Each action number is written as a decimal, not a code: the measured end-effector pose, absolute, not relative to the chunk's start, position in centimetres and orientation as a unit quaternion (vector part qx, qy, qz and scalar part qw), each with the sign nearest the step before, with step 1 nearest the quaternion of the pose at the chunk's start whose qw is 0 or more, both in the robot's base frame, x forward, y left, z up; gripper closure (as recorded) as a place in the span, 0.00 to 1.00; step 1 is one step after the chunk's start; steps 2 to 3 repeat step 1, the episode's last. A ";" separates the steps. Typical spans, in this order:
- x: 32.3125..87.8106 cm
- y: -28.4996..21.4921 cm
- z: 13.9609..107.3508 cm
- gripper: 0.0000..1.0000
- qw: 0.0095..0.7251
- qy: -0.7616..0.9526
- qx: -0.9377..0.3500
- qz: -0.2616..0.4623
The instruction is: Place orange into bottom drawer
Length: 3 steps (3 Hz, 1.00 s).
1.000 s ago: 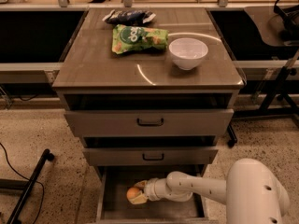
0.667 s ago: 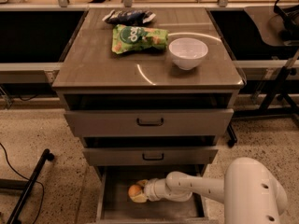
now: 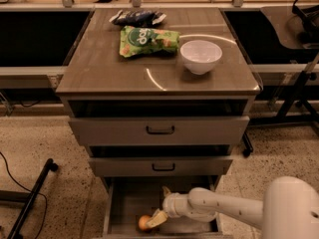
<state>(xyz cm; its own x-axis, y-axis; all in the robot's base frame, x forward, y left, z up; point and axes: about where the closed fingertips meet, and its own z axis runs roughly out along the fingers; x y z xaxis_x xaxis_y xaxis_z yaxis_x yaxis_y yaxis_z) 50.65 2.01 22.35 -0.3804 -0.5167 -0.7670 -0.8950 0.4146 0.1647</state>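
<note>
Gripper [image 3: 158,218], bottom drawer [image 3: 124,203] — perhaps touching orange [image 3: 144,223]

Smooth plastic tool [image 3: 162,204] — in matt drawer [image 3: 127,203]

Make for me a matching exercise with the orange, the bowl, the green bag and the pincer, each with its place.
Column A
1. orange
2. bowl
3. green bag
4. pincer

Column B
a. on the cabinet top, toward the right in the picture
b. inside the bottom drawer, close beside the orange
c. on the floor of the bottom drawer, near its front
d. on the cabinet top, left of the bowl in the picture

Pairs: 1-c, 2-a, 3-d, 4-b
</note>
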 end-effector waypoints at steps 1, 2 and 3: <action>49.2 -1.1 24.4 0.00 0.330 0.787 -0.440 0.278; 49.2 -1.1 24.4 0.00 0.330 0.787 -0.440 0.278; 49.2 -1.1 24.4 0.00 0.330 0.787 -0.440 0.278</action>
